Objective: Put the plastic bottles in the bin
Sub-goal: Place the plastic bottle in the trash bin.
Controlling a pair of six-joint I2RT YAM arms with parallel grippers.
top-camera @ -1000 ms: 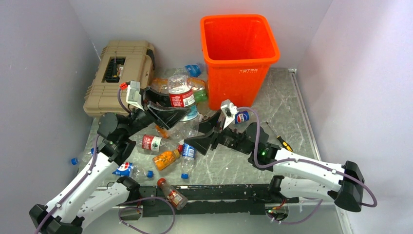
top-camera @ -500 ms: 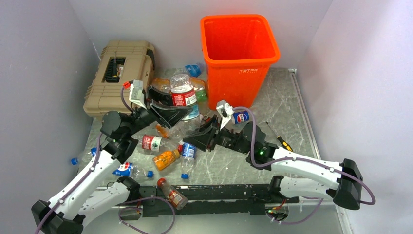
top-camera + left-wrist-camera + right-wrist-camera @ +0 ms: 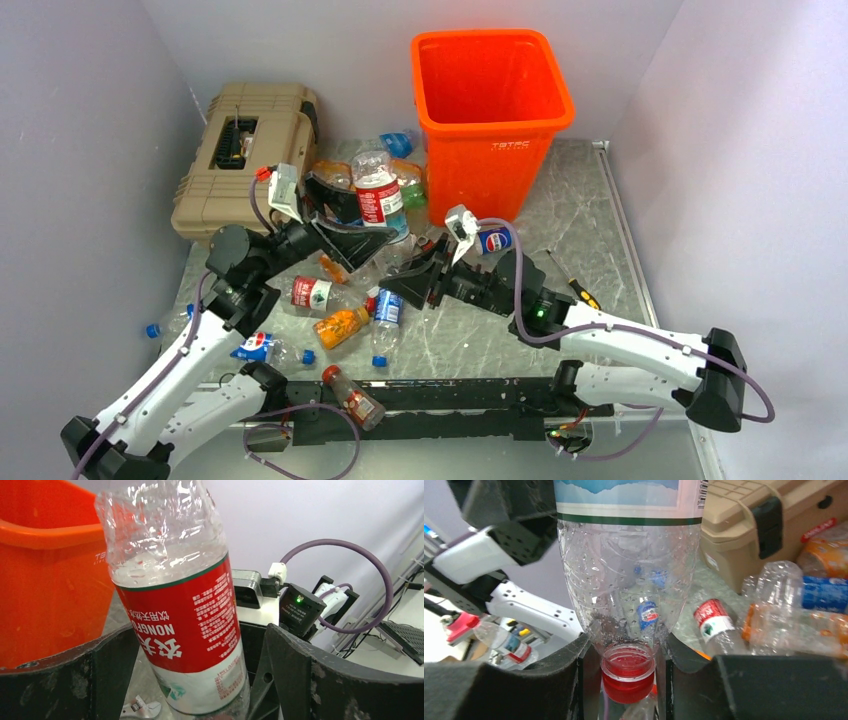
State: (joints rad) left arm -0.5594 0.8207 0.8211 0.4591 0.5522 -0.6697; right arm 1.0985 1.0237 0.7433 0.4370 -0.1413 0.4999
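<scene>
The left tool [image 3: 366, 212] is open around the labelled middle of a clear red-labelled bottle [image 3: 378, 198]; the right tool holds the bottle off the counter [image 3: 570, 220], crumpled base up and neck slanting down toward the near side. In the left wrist view the label's lettering reads upside down between the two dark fingers [image 3: 75, 680]. The right tool [image 3: 628, 645] sits at the other end of the same bottle; its fingers [image 3: 544, 685] stand on either side of the neck, against the shoulder just above the red cap [image 3: 628, 672]; they pinch the bottle there.

The bottle hangs left of the bin [image 3: 492, 165] and nearer than it, close to its wall but outside it; the bin stands upright at the far side of the counter; the tan toolbox [image 3: 240, 160] lies well to its left.

More bottles lie loose on the counter under and around the tools: an orange-tinted bottle [image 3: 342, 325] below the left tool; a blue-labelled bottle [image 3: 496, 240] just in front of the bin; a red-capped bottle [image 3: 352, 395] at the near edge. A screwdriver [image 3: 577, 287] lies behind the right arm.
</scene>
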